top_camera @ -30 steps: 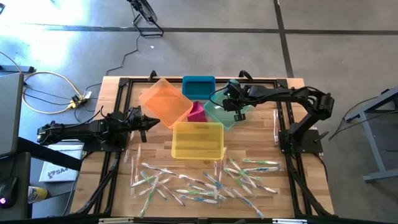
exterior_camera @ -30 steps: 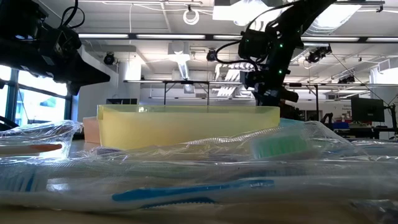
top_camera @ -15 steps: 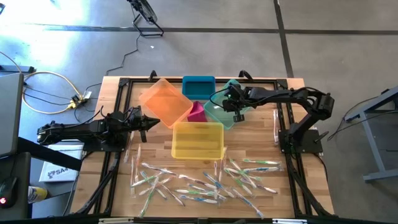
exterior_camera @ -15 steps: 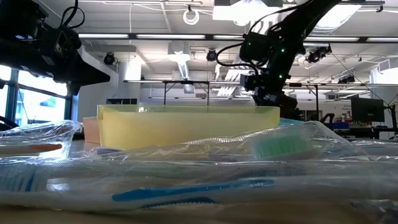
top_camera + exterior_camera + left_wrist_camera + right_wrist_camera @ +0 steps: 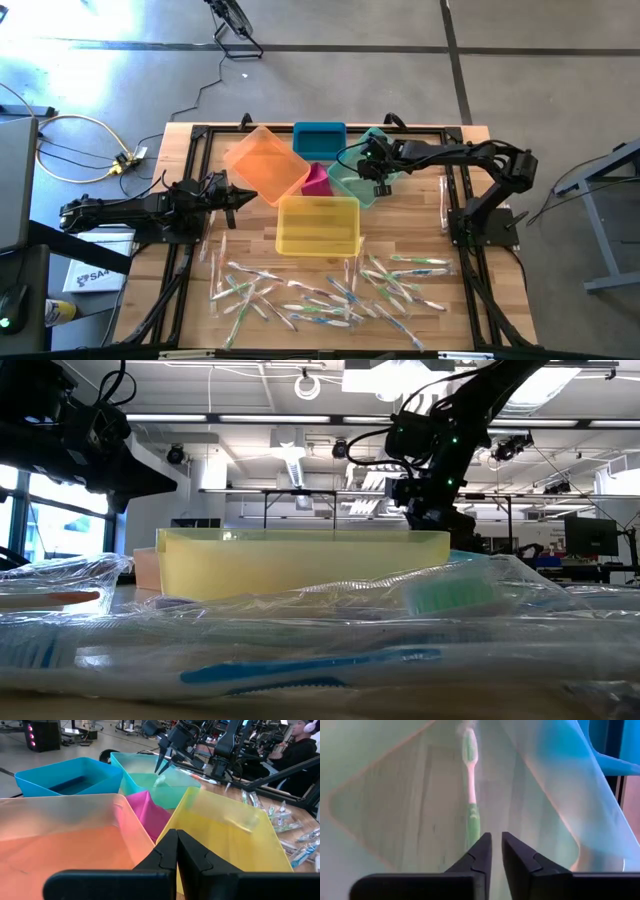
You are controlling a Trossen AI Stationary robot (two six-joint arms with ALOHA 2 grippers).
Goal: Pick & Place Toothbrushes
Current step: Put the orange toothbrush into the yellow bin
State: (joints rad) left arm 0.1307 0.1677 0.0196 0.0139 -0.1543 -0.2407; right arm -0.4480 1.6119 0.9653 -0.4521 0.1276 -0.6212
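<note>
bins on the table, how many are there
5, clustered at the table's far middle: orange bin on the left, blue bin at the back, pink bin wedged in the centre, teal bin on the right, yellow bin nearest the toothbrushes.

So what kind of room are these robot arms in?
Probably a robotics lab or workshop. Behind the yellow bin there are ceiling strip lights and more metal rigs, and a person at a workbench. The wooden table stands on a concrete floor.
</note>
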